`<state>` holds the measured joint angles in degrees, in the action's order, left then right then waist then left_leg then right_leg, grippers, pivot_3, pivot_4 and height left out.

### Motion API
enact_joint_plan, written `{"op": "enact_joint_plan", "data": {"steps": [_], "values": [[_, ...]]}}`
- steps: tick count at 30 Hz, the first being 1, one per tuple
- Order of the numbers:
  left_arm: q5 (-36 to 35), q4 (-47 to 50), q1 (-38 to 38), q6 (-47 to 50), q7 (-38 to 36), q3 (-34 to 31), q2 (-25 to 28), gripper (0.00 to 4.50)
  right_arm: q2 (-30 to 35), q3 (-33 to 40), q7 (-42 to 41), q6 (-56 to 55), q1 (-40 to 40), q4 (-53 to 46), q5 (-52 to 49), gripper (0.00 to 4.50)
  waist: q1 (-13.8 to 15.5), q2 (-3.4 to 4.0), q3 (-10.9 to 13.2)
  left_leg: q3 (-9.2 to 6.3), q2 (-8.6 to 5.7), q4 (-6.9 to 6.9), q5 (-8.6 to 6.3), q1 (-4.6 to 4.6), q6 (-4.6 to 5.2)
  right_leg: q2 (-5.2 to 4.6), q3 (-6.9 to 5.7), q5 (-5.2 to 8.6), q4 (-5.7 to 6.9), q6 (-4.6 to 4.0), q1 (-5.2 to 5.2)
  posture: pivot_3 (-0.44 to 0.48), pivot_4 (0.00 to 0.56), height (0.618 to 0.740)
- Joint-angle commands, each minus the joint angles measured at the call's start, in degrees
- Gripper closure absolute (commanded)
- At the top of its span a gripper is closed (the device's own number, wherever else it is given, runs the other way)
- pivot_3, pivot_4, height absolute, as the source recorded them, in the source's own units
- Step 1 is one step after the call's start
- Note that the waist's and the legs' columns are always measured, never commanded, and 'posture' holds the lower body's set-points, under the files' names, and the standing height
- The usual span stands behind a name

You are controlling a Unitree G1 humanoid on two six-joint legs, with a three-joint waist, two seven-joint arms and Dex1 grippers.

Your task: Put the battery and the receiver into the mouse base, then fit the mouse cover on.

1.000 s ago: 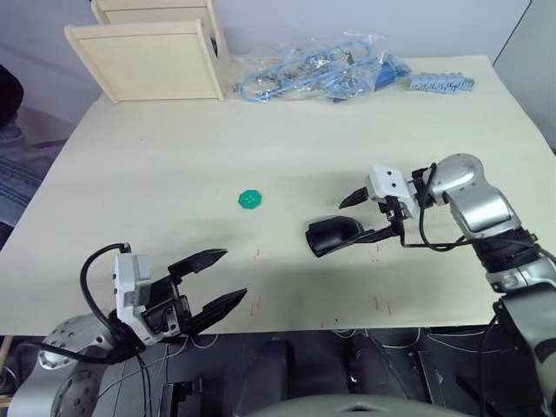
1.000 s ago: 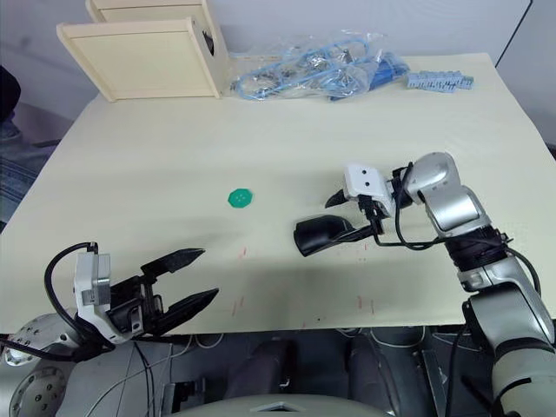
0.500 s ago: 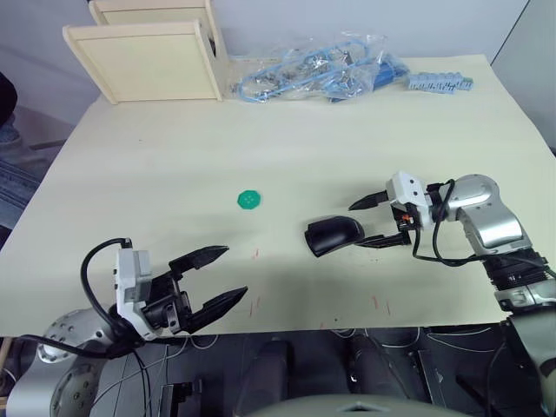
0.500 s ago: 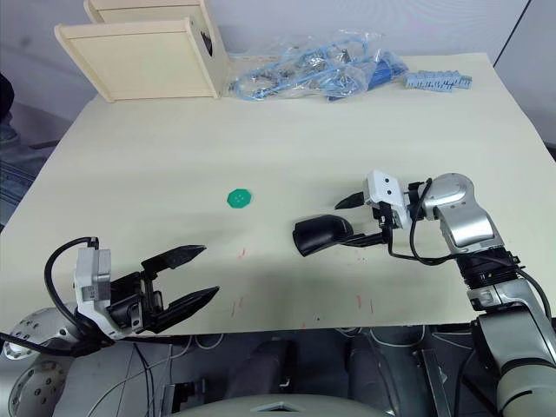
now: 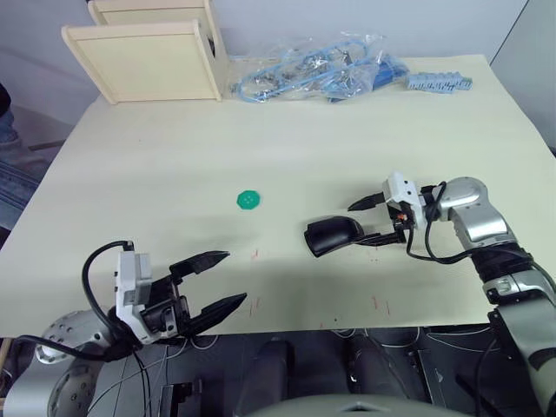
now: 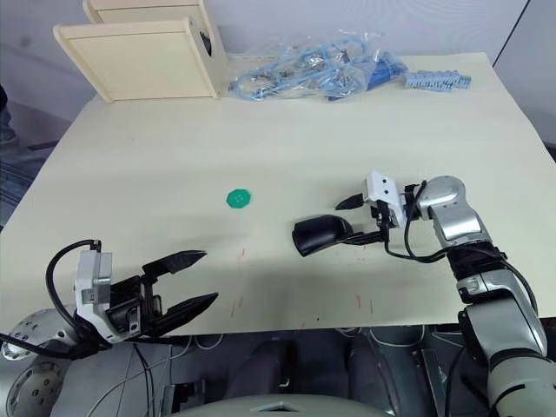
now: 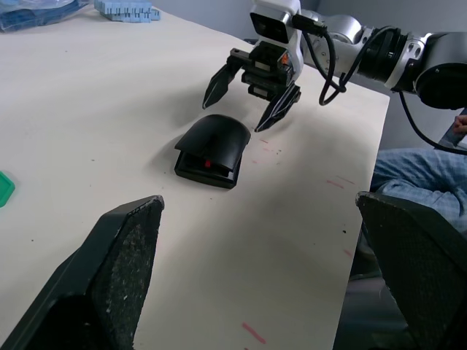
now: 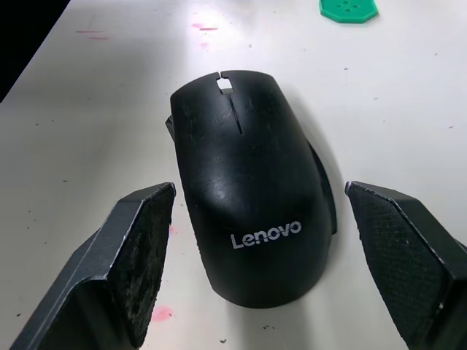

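Mouse cover point(image 8: 248, 182) — glossy, arched; atop mouse base point(image 7: 206, 169) | right hand point(image 5: 370, 219) spread

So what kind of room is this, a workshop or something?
Probably a lab or workshop. A plain work table holds a bag of blue parts, wooden boxes and a mouse between robot grippers.

1. I see bare table point(image 5: 174, 148) across the middle; only the green disc point(image 5: 249, 200) sits there
2. The mouse cover point(image 5: 333, 234) on the mouse base point(image 7: 206, 168) blocks the front right, my right gripper point(image 5: 372, 219) spread just beside it
3. Wooden boxes point(image 5: 148, 54) and bagged parts point(image 5: 321, 69) line the far edge
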<state>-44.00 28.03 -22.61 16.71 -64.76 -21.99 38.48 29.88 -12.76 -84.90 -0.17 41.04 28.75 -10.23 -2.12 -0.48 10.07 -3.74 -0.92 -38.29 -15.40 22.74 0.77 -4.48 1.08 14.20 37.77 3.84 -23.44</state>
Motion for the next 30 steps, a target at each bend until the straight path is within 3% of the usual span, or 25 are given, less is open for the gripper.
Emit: {"op": "enact_joint_plan", "data": {"steps": [1, 9, 19, 30], "values": [[0.10, 0.81, -2.65, -2.81, -1.77, -1.75, -0.86, 0.00, -0.34, 0.42, -0.48, -1.61, 1.69, 0.27, -0.02, 0.60, -0.03, 0.00, 0.00, 0.01, 0.00, 0.00, 0.00, 0.00, 0.00, 0.00, 0.00, 0.00, -0.01, 0.00, 0.00, 0.000, 0.150, 0.740], [0.91, 2.99, -11.42, -8.70, -5.26, -2.92, -3.67, 0.00, -1.17, 0.42, -0.88, -3.14, 2.46, 2.29, 0.86, 0.60, 0.00, 0.00, 0.00, 0.08, 0.04, 0.00, 0.00, -0.02, 0.00, 0.01, 0.06, 0.00, -0.01, 0.00, 0.00, 0.000, 0.150, 0.740], [-0.56, -0.75, -3.07, -4.87, -3.42, -2.36, -0.46, 0.00, -1.73, 0.16, -1.55, -3.56, 2.64, 2.66, 1.38, 0.60, -0.19, 0.00, 0.00, 0.09, 0.04, -0.01, 0.00, -0.02, 0.00, 0.04, 0.06, 0.00, -0.02, 0.00, 0.00, 0.000, 0.150, 0.740], [-0.19, -0.43, -1.62, -3.24, -2.93, -2.08, -0.55, 0.00, -2.01, 0.05, -1.58, -3.86, 2.81, 3.20, 1.77, 0.60, -0.09, 0.00, 0.00, 0.08, 0.06, -0.01, 0.00, -0.03, 0.00, 0.08, 0.06, 0.00, 0.03, -0.01, 0.00, 0.000, 0.150, 0.740]]}}
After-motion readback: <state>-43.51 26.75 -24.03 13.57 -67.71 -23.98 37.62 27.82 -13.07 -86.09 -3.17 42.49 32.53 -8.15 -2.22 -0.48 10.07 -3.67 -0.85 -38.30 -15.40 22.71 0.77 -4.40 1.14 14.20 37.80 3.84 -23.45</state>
